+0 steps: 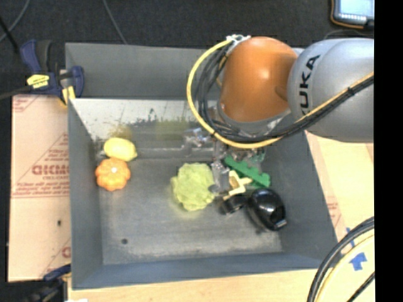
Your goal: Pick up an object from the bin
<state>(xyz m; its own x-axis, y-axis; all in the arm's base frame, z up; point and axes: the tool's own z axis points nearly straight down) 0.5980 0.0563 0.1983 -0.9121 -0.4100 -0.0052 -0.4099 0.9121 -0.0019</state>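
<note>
While pincer (224, 184) hangs low, pale green lump (191, 187) beside, black blob (267, 208) near

A grey metal bin (157, 231) holds small loose things on its floor, with a pale green leafy lump (193, 185) near the middle. Well left of the lump, an orange pumpkin-shaped toy (113, 173) and a yellow lemon-shaped one (119, 148) sit close together. Just right of the lump lie a flat green piece (249, 172) and a glossy black thing (267, 207).
</note>
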